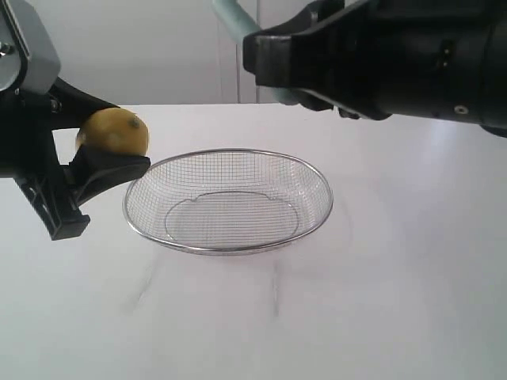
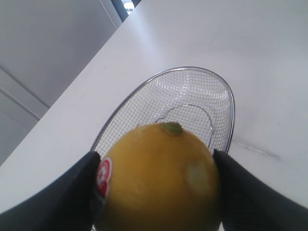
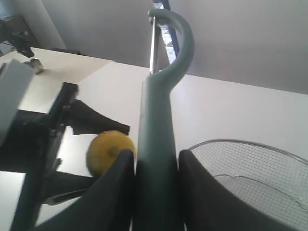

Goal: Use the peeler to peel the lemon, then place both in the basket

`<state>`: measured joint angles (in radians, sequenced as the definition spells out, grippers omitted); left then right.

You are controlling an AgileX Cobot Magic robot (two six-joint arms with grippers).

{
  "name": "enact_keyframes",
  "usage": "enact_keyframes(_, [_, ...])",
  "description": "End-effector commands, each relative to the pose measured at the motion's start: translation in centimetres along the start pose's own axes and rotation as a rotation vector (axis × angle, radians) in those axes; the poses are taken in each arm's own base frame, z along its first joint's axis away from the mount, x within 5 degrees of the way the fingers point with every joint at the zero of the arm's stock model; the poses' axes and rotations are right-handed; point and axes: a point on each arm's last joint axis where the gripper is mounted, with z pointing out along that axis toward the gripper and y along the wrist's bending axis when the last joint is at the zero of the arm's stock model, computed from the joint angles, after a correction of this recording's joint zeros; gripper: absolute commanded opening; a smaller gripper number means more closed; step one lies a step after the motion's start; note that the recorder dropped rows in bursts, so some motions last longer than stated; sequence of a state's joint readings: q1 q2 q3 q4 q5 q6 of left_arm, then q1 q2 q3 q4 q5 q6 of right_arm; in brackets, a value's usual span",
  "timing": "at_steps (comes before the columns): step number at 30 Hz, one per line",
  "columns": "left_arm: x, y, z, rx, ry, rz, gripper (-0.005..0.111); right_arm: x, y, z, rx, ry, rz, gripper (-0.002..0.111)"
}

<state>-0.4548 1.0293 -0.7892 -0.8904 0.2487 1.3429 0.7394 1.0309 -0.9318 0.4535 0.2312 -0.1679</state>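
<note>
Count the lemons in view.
1. The lemon is clamped in the left gripper, held in the air beside the basket's left rim in the exterior view. None lies in the basket; the arms may hide some of the table.

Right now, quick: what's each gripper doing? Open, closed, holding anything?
Left gripper: closed on the lemon, held off the table.
Right gripper: closed on the peeler, gripping its handle.

1. Left gripper [image 2: 156, 161]: up in the air at the left of the exterior view, jaws clamped across the lemon [image 2: 159, 187], one finger on each side.
2. Right gripper [image 3: 154, 166]: high at upper right, pointing left, jaws closed on the peeler [image 3: 155, 115] handle, blade end past the fingertips.
</note>
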Motion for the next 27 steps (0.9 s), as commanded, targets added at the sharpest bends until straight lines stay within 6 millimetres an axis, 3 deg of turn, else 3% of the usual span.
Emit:
enact_keyframes(1, [-0.2,-0.3,-0.1,0.014,-0.013,-0.024,0.0,0.6,-1.8,1.3,0.072,0.055,-0.008,0.0])
enact_keyframes(20, [-0.2,-0.3,-0.1,0.015,-0.015,-0.029,0.0,1.4,-10.4,7.3,0.254,0.415,-0.042,0.0])
enact_keyframes(27, [-0.2,-0.3,-0.1,0.015,-0.015,-0.029,0.0,2.9,-13.4,10.3,0.244,0.561,-0.074,0.0])
